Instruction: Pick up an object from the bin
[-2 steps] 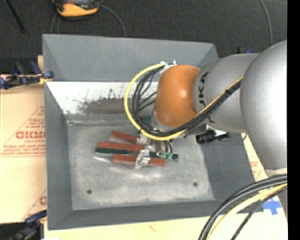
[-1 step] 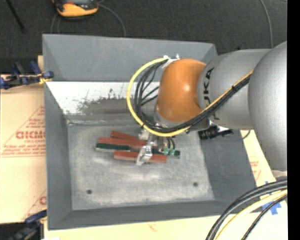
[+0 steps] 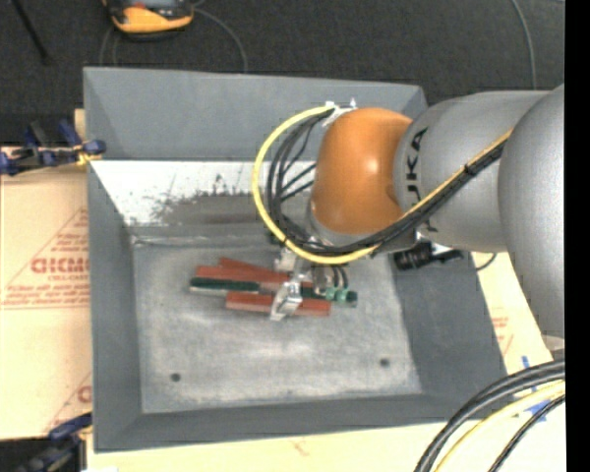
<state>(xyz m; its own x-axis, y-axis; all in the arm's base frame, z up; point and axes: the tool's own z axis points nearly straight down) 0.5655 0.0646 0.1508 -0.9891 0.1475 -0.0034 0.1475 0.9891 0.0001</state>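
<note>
A small cluster of flat bars lies in the middle of the bin floor. A red-brown bar is at the top, a dark green bar lies just below it, and another red-brown bar sits at the bottom. My gripper reaches down under the orange cover onto the right end of this cluster, touching or just above the lower red-brown bar. A short green piece pokes out to its right. The arm hides part of the cluster.
The arm and its orange cover with looped cables hang over the bin's upper right part. The bin's sloped walls rise on all sides, and dark specks mark the back wall.
</note>
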